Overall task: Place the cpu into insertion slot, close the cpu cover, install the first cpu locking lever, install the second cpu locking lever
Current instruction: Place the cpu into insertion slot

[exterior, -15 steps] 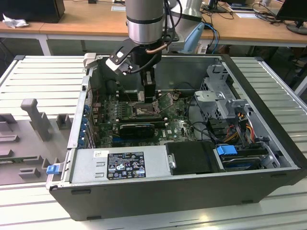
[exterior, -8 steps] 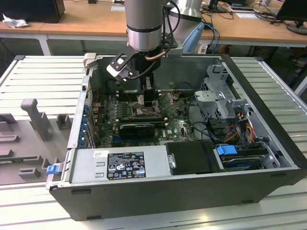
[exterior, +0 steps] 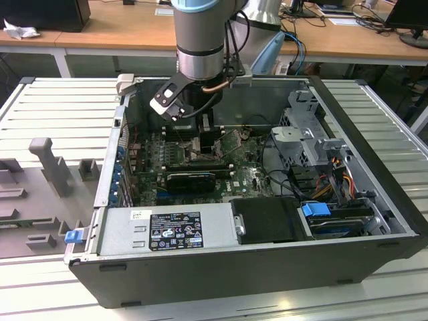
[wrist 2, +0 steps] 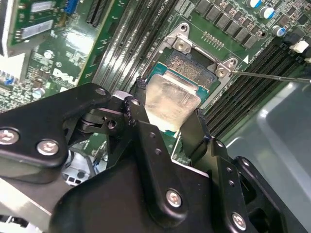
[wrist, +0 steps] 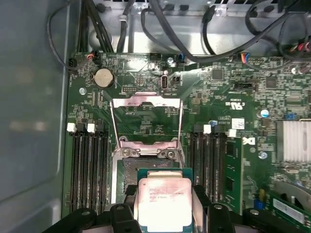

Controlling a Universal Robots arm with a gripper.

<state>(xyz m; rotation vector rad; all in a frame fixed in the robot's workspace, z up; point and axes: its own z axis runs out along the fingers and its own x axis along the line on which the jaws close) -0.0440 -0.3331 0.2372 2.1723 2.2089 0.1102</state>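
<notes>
My gripper (wrist 2: 167,124) is shut on the cpu (wrist 2: 171,99), a flat square chip with a pale silver top, one black finger (wrist 2: 146,138) on each side. In both wrist views the cpu (wrist: 163,199) hangs partly over the insertion slot (wrist: 146,167), a square socket with silver edges on the green board. The cpu cover (wrist: 146,102), a thin silver frame with a big window, stands swung open on the far side of the slot. A thin wire lever (wrist 2: 272,76) sticks out beside the slot. In the exterior view my gripper (exterior: 206,137) is down inside the open computer case.
Long black memory slots (wrist: 87,165) run along both sides of the socket. Black cables (wrist: 204,34) hang over the board's far edge. Around the board are a black card (exterior: 190,179), the power supply (exterior: 167,231), a drive cage (exterior: 307,134) and the case walls (exterior: 374,154).
</notes>
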